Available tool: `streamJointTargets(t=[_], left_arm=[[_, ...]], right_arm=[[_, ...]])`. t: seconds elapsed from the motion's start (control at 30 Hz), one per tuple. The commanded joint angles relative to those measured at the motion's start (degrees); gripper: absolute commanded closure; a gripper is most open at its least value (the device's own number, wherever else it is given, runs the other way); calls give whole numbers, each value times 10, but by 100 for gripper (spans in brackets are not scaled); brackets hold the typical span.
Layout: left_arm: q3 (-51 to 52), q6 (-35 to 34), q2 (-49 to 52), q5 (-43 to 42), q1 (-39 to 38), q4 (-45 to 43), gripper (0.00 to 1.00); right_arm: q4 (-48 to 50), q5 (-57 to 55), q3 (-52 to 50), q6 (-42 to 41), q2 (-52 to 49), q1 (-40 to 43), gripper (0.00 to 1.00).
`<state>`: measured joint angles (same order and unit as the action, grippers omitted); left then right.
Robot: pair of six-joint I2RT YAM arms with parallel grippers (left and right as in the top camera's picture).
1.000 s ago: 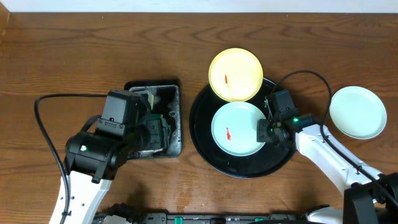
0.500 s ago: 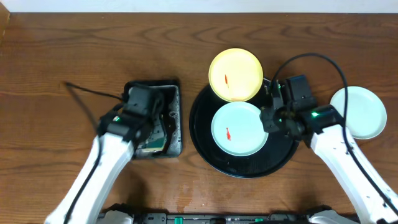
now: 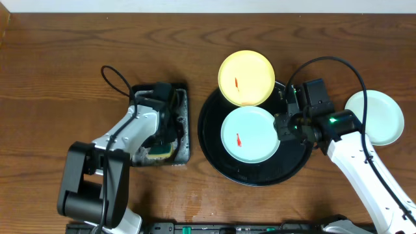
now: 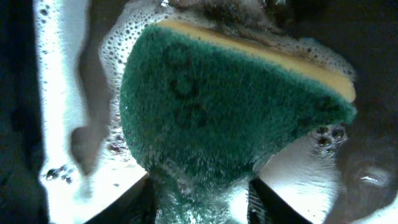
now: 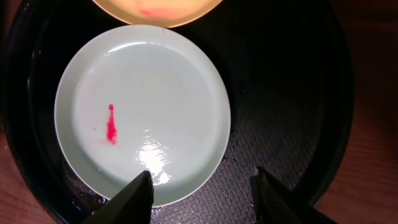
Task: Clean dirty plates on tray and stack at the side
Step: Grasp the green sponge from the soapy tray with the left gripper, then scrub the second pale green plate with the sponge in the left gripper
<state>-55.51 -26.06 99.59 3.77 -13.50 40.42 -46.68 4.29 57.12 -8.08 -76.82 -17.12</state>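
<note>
In the round black tray [image 3: 260,174] lies a mint-green plate [image 3: 250,134] with a red smear [image 3: 238,139]. The right gripper [image 5: 202,182] hovers over its right rim, jaws apart, holding nothing. To the left, the left gripper [image 4: 200,202] pinches a green-and-yellow sponge [image 4: 211,106] in the foamy rectangular black tray [image 3: 184,140]. A second mint-green plate [image 3: 383,114] sits on the table [image 3: 65,58], right of the round tray. Farthest, a red-smeared yellow plate [image 3: 246,78] overlaps the round tray's far rim.

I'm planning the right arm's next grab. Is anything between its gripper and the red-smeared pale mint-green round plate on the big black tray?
Nothing visible does. The right gripper hangs open directly above the rim of the red-smeared pale mint-green round plate, its fingers straddling that rim.
</note>
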Motion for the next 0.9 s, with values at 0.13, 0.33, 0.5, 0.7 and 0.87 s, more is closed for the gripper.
streamJointTargets(t=[0.13, 0.33, 0.5, 0.7, 0.87], left_arm=[[7, 72, 47, -100, 13, -23, 92], [-32, 76, -24, -91, 25, 37, 93], [-55, 76, -112, -92, 28, 68, 93], [-56, 67, -205, -116, 6, 73, 92], [-56, 35, -235, -122, -39, 73, 93]], right_arm=[[-1, 3, 3, -5, 0, 2, 51], [-1, 2, 3, -7, 0, 2, 55], [16, 0, 2, -6, -9, 2, 57], [68, -10, 1, -4, -83, 2, 55], [103, -9, 1, 30, -167, 2, 59]])
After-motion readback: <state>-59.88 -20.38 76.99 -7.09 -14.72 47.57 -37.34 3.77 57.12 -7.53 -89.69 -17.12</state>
